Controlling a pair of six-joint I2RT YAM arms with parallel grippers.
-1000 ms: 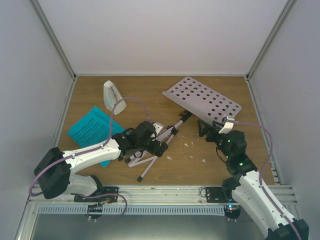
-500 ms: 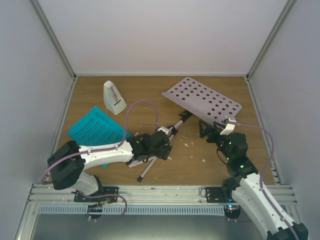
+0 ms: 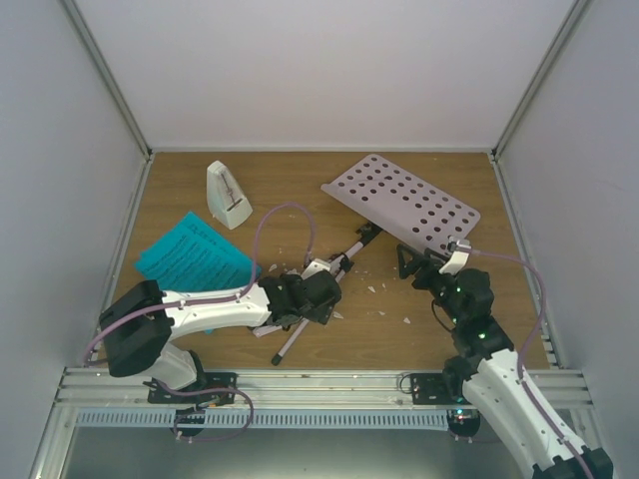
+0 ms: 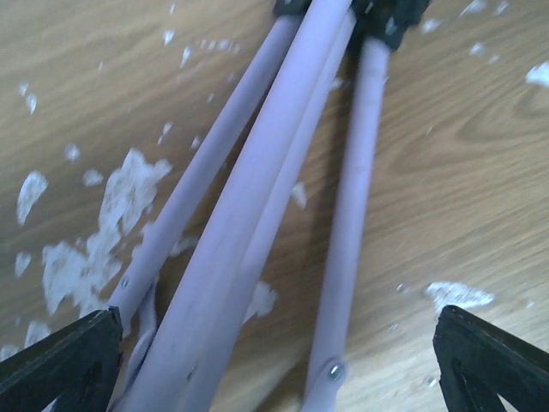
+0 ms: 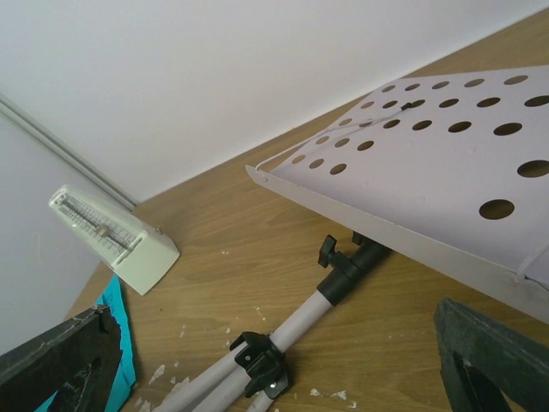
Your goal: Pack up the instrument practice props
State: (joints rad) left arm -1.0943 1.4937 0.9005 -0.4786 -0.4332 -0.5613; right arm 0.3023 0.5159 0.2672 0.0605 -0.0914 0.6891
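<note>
The pale pink music stand lies tipped over on the wooden table. Its perforated desk point(image 3: 404, 200) point(image 5: 446, 163) is at the back right, and its pole point(image 5: 300, 322) runs down-left to the folded legs point(image 3: 292, 334) point(image 4: 257, 223). My left gripper point(image 3: 321, 299) point(image 4: 274, 365) is open low over the legs, which lie between its black fingertips point(image 4: 60, 360). My right gripper point(image 3: 417, 261) point(image 5: 274, 369) is open and empty just below the desk's near edge. The white metronome point(image 3: 228, 195) point(image 5: 111, 240) stands at the back left. The cyan sheet music point(image 3: 195, 257) point(image 5: 116, 343) lies flat at the left.
White crumbs point(image 3: 379, 289) point(image 4: 94, 232) are scattered on the wood around the stand's legs. Grey walls close the table at the back and both sides. A metal rail point(image 3: 319, 384) with both arm bases runs along the near edge.
My left arm has dropped lower over the stand's legs. The right arm has barely shifted. Both grippers stay open.
</note>
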